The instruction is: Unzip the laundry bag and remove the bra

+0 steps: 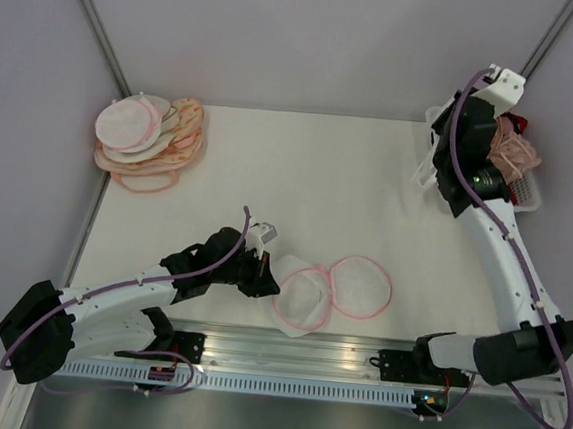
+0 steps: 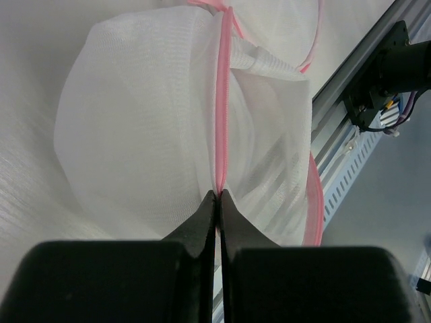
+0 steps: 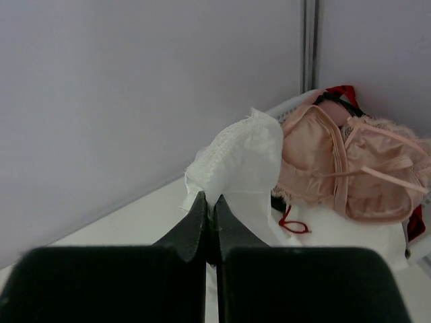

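White mesh, pink zip rim: the laundry bag (image 1: 304, 300) lies near the front edge of the table (image 1: 300, 176), between the two arm bases and just beyond the aluminium rail (image 1: 295, 351). From above I see its two round halves spread side by side and overlapping, the right one flat, the left one rumpled.

The left gripper (image 2: 217, 196) is at the bag's left side. On its wrist camera the fingers are pressed together with the pink rim pinched between the tips; the rim runs straight up from them across the domed mesh.

The bra (image 3: 337, 168), white, is well apart from the bag. It hangs from the right gripper by the white basket (image 1: 532, 201) at the far right corner.

The right gripper (image 3: 209, 202) is raised at that corner, jaws drawn together with no gap showing. Its tips hold the lower edge of the white bra just left of the pink-beige garments in the basket. A red strap (image 3: 294, 225) loops below those garments.

Far left corner: a stacked pile of pouches (image 1: 148, 137), pink and orange rims.
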Tool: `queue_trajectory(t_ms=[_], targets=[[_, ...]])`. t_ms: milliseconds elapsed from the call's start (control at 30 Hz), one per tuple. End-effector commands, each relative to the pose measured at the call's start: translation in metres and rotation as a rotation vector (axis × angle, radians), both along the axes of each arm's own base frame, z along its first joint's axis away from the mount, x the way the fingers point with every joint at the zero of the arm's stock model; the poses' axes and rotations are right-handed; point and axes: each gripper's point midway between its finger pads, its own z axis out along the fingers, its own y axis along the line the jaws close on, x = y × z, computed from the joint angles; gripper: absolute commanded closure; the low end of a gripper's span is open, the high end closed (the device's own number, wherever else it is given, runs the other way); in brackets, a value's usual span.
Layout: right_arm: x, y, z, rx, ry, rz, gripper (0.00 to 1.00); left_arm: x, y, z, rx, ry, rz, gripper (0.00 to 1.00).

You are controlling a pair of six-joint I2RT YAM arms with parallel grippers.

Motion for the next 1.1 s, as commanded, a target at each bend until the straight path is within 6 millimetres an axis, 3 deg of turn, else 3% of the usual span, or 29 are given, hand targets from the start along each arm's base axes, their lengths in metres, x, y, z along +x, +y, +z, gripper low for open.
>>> queue_trajectory(t_ms=[0,33,167,200,233,267,400,500,533,733,833,933,1067], targets=[[0.036,-0.029,0.049,0.06,-0.123,-0.012,1.0,0.007,-0.014,0.028,-0.064,-0.037,-0.009,0.98],[0.042,-0.035,0.057,0.056,-0.137,-0.026,1.0,0.008,-0.015,0.031,-0.071,-0.041,-0.011,0.98],[0.066,-0.094,0.101,0.096,-0.248,-0.126,1.0,0.008,-0.014,0.035,-0.067,-0.046,-0.015,0.98],[0.068,-0.11,0.107,0.098,-0.261,-0.152,1.0,0.007,-0.014,0.036,-0.068,-0.048,-0.014,0.98],[0.079,-0.133,0.099,0.097,-0.244,-0.19,0.99,0.007,-0.013,0.037,-0.066,-0.049,-0.013,0.98],[0.076,-0.14,0.125,0.093,-0.292,-0.193,1.0,0.007,-0.013,0.037,-0.065,-0.048,-0.013,0.98],[0.09,-0.176,0.118,0.065,-0.26,-0.267,1.0,0.009,-0.012,0.037,-0.056,-0.05,0.0,0.98],[0.104,-0.196,0.078,0.068,-0.189,-0.318,1.0,0.01,-0.013,0.036,-0.056,-0.043,0.008,0.98],[0.113,-0.201,0.057,0.073,-0.149,-0.327,1.0,0.011,-0.013,0.035,-0.052,-0.041,0.01,0.98],[0.154,-0.2,-0.098,0.156,0.137,-0.286,1.0,0.013,-0.014,0.033,-0.05,-0.034,0.021,0.98],[0.155,-0.196,-0.173,0.207,0.274,-0.291,0.99,0.013,-0.013,0.034,-0.053,-0.037,0.024,0.98],[0.15,-0.196,-0.217,0.23,0.354,-0.318,1.0,0.012,-0.012,0.031,-0.049,-0.034,0.028,0.98],[0.149,-0.197,-0.24,0.23,0.407,-0.33,1.0,0.011,-0.01,0.032,-0.053,-0.034,0.03,0.98]])
